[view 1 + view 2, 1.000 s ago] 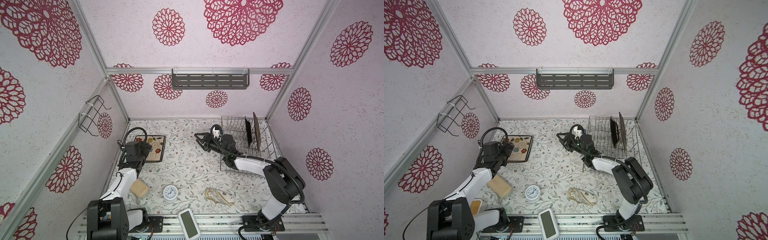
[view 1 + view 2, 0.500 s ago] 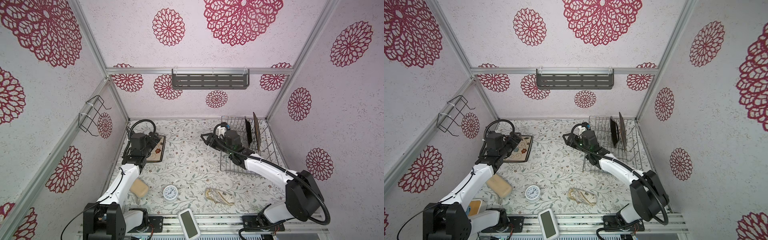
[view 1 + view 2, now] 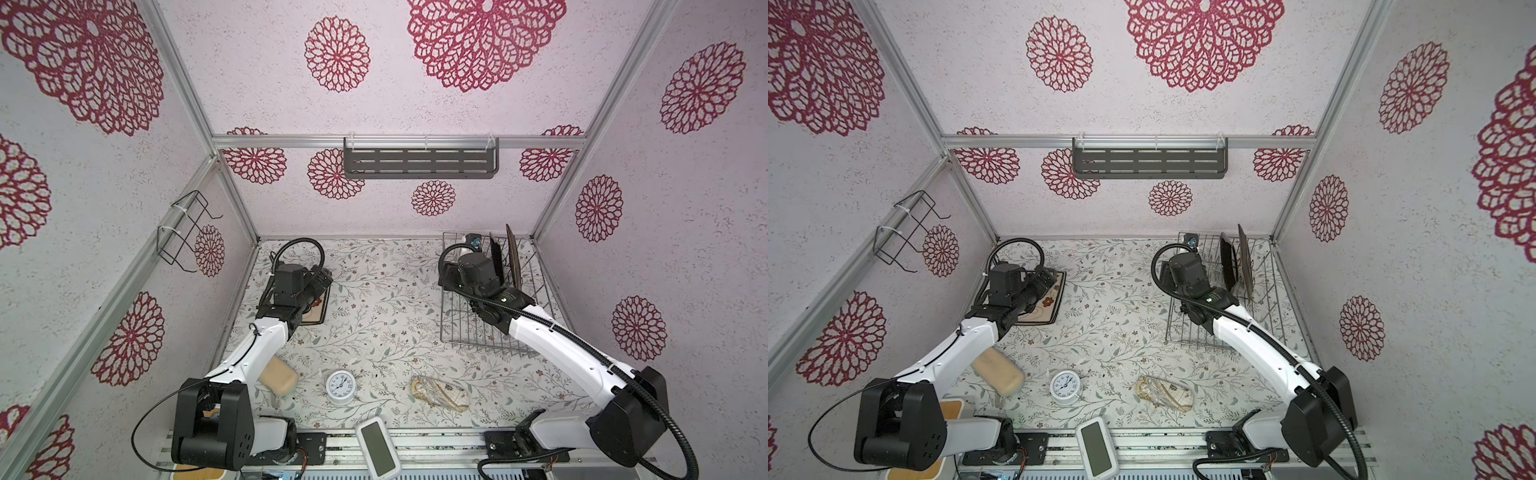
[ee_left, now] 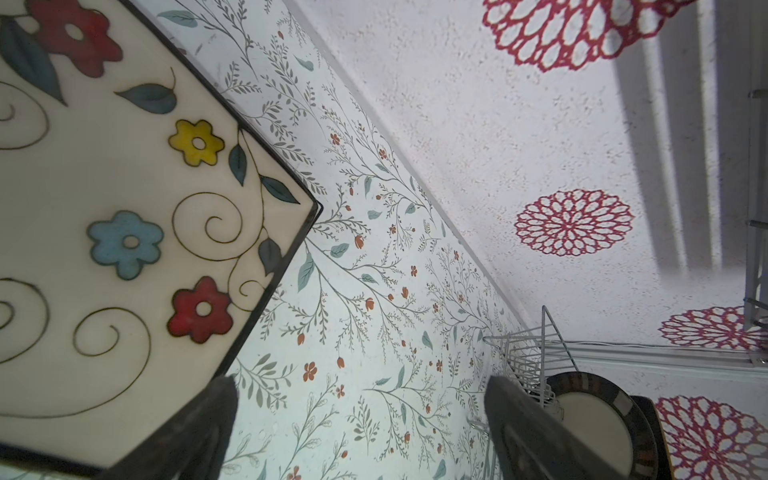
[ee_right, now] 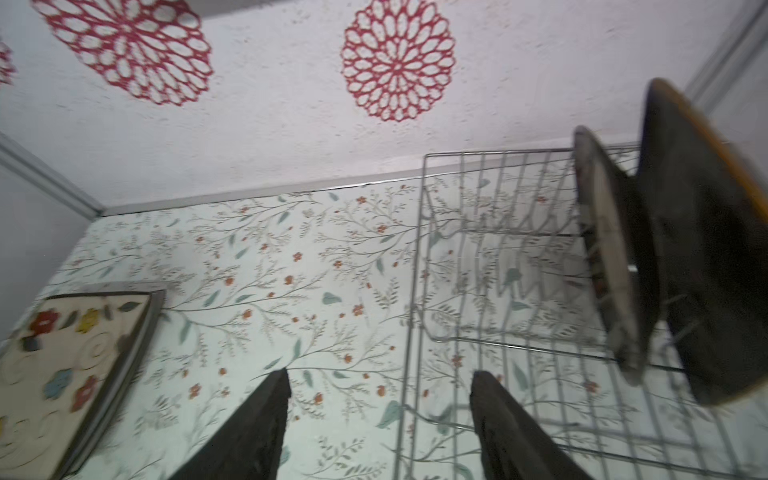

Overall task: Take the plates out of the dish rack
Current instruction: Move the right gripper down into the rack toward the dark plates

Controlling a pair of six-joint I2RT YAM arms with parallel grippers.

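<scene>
Black right pincer (image 5: pixel 378 428) gapes empty over dish rack's (image 3: pixel 465 324) eleven-o'clock corner; left pincer (image 4: pixel 361 436), wide open, empty, by flowered plate (image 4: pixel 104 208).

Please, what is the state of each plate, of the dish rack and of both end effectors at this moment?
Dish rack, holds two plates, other slots free.
Flowered plate, out of the rack, lying flat on the table.
Striped round plate, standing upright in the rack.
Dark plate, standing upright in the rack, next to the striped one.
Left end effector, open, empty, above the flowered plate.
Right end effector, open, empty, at the rack's edge.
</scene>
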